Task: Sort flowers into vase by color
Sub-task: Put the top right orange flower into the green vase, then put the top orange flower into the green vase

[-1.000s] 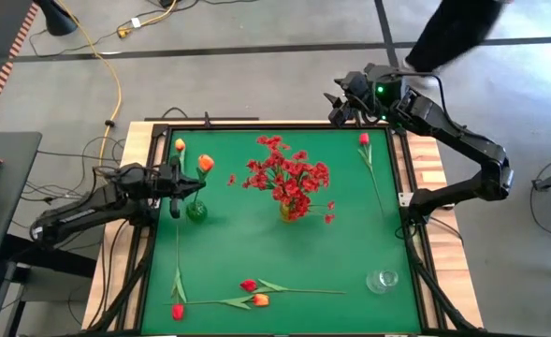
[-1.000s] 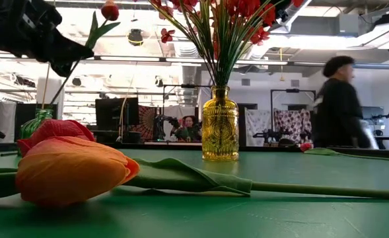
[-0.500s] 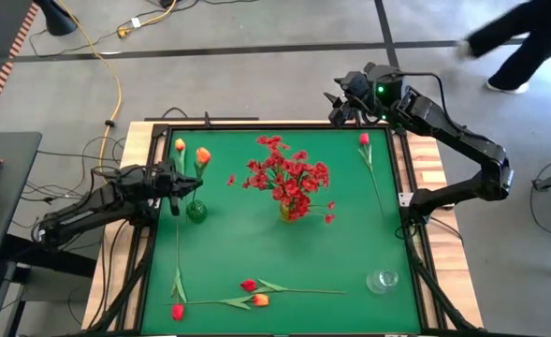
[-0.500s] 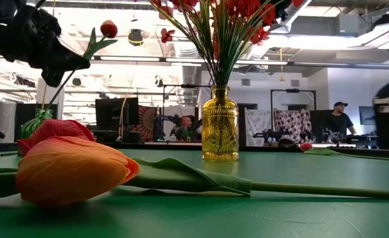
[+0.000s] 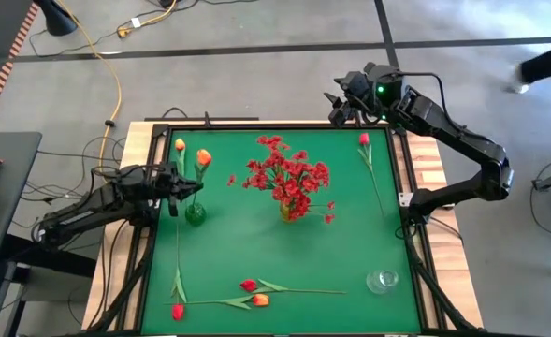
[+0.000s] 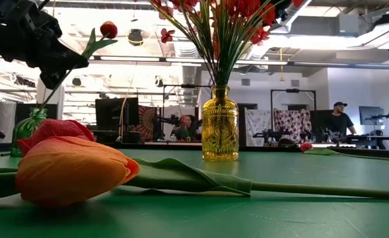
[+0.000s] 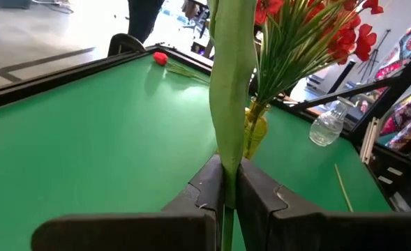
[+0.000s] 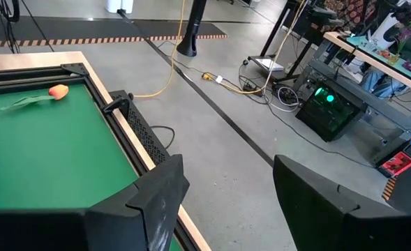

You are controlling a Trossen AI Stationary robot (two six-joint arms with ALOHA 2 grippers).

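The orange tulip (image 5: 203, 157) stood over the green vase (image 5: 195, 212) at the left of the high view, its stem (image 7: 227, 104) pinched between the left gripper's (image 5: 174, 186) closed fingers (image 7: 204, 189); the stem ran down toward the vase mouth, though whether its tip was already inside could not be told. A second orange tulip (image 5: 180, 145) lay just beside, at the upper left of the mat (image 5: 238, 243).

At the centre, the yellow vase (image 6: 220, 123) already held the bunch of small red blossoms (image 5: 288, 176), but that colour was not done.

Judged from the layout, most of the sorting remained. A red-pink bud (image 5: 363, 139) lay flat at the upper right. Along the bottom lay a red bud (image 5: 177, 311) at the lower left, with another red bud (image 5: 248, 285) and an orange tulip (image 5: 260, 300) nearby. A clear vase (image 5: 383, 280) at the lower right stood empty.

The right gripper (image 5: 342, 101) hung off the mat's upper right edge, over the floor, jaws apart and holding nothing
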